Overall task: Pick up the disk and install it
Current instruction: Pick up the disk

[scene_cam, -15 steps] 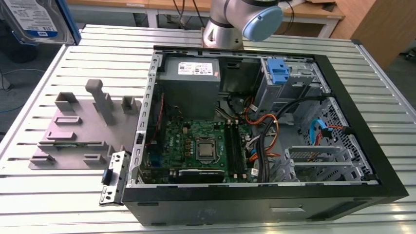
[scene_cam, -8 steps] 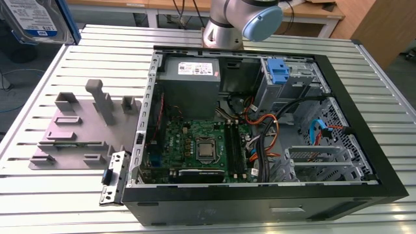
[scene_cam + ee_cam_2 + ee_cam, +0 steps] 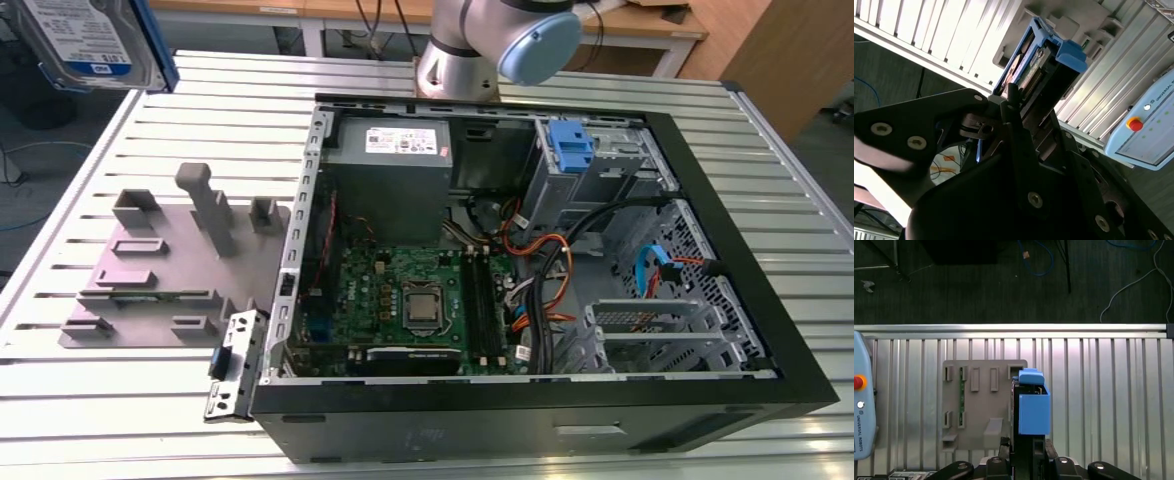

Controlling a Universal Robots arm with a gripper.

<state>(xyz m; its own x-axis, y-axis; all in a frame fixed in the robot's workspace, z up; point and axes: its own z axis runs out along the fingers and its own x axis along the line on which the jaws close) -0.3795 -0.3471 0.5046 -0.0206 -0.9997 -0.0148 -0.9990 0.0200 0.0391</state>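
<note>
The disk [image 3: 83,38] hangs in the air at the exterior view's far upper left, well above the slatted table, its white-and-blue label facing the camera and its blue carrier along one edge. Both wrist views look along it: the disk [image 3: 1033,407] stands on edge with a blue end tab at its far end, and the disk [image 3: 1040,62] sticks out from between black fingers. My gripper [image 3: 1029,444] is shut on its near end, and the gripper [image 3: 1021,102] clamps it from both sides. Below it lies the grey fixture plate [image 3: 979,405].
An open computer case [image 3: 747,300] lies on the table, with motherboard, cables, a grey power supply [image 3: 390,160] and a blue bracket [image 3: 570,148] in the drive bay. The grey fixture plate [image 3: 160,270] sits at the case's left. A teach pendant [image 3: 861,400] lies beside the plate.
</note>
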